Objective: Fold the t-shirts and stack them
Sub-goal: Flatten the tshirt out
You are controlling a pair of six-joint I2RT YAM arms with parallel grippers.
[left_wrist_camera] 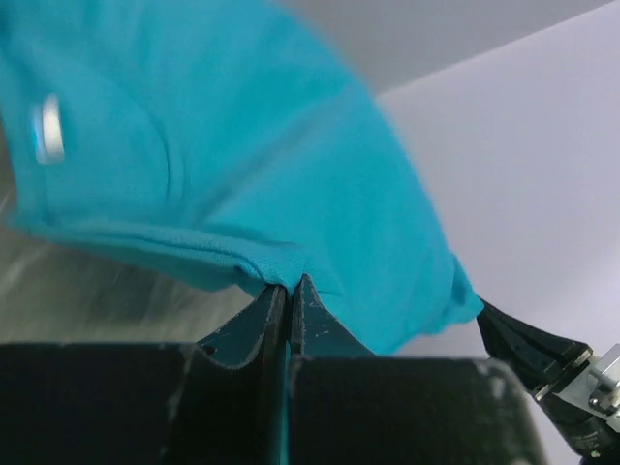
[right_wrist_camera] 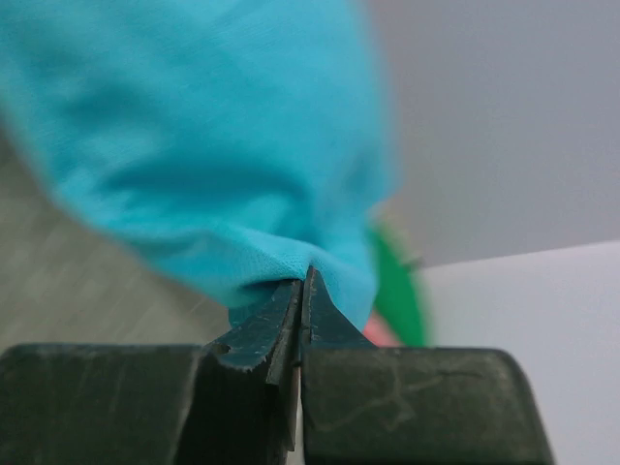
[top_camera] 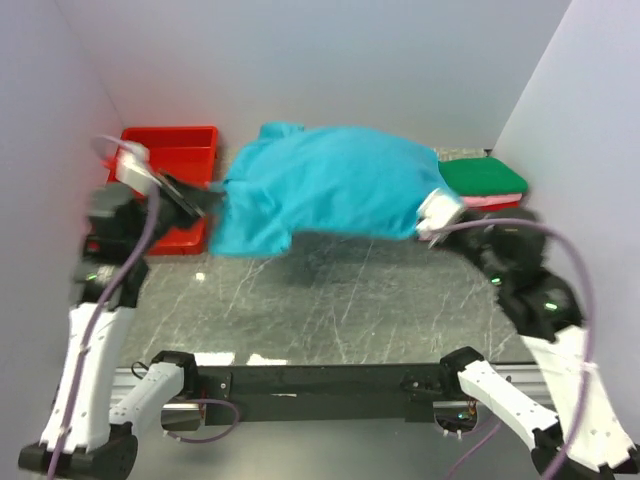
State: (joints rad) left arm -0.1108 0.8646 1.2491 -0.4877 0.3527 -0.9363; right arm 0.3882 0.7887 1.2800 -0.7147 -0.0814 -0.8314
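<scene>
Partway, seemingly: at upper right, folded green t-shirt (top_camera: 483, 176) stacked on pink t-shirt (top_camera: 492, 201). Mid-frame, teal t-shirt (top_camera: 330, 190) stretched above the table (top_camera: 330, 300), pinched at opposite ends by left gripper (left_wrist_camera: 289, 291) and right gripper (right_wrist_camera: 302, 283), both clamped on cloth. Folding and stacking yet to do.

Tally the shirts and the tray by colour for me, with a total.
Teal t-shirt: 1
Green t-shirt: 1
Pinkish cloth under the green: at least 1, layers blurred
Red tray: 1
Total: at least 4
</scene>
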